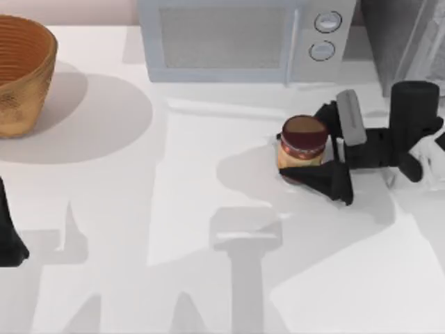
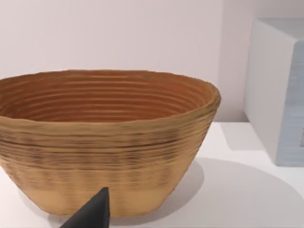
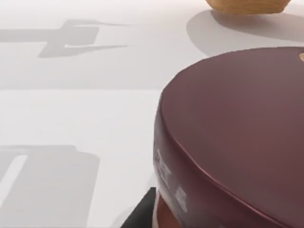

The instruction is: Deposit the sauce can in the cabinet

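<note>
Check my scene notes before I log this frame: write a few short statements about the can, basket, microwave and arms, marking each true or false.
1. The sauce can stands upright on the table. True.
2. The right gripper is at the can. True.
3. The can sits inside the basket. False: the basket is at the far left, apart from it.
4. The microwave has its door open. False: shut.
5. The left arm is parked at the left edge. True.

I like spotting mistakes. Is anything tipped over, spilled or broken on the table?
Nothing stands out. The sauce can stands upright on the table, with the right gripper around it. The basket sits upright at the far left, and the microwave and cabinet look whole. The left gripper is parked by the basket.
</note>
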Motion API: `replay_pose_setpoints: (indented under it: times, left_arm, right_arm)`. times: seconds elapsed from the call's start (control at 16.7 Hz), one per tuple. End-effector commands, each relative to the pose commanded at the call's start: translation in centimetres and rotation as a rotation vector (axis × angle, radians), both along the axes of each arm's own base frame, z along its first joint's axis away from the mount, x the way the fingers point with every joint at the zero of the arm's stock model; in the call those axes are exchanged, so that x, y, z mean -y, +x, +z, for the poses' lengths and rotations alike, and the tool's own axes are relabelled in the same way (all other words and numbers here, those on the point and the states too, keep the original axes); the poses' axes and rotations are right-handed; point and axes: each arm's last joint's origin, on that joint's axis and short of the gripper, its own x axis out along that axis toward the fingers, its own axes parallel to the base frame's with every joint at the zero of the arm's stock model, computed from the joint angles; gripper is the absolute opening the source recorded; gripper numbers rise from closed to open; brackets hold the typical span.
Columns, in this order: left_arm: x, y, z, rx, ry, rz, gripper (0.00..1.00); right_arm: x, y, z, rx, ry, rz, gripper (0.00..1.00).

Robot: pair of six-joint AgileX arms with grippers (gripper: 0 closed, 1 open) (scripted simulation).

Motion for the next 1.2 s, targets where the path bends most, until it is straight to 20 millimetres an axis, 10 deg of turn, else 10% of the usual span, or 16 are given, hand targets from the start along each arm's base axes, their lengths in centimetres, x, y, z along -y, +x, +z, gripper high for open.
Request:
replay_pose_setpoints:
  times: [0.24,0.84,1.2]
  left_arm:
    - [0.0,0.0,0.0,0.0,0.0,0.0,1.0]
    - [0.0,0.0,0.0,0.0,0.0,0.0,1.0]
    - [0.0,0.0,0.0,0.0,0.0,0.0,1.0]
  right_arm:
    - [0.0,0.0,0.0,0.0,0.0,0.0,0.0]
    - [0.2,0.1,0.3,-0.01,-0.001,-0.006,0.0]
    - [0.1,0.8,5.9,-0.01,0.004,0.003,0.0]
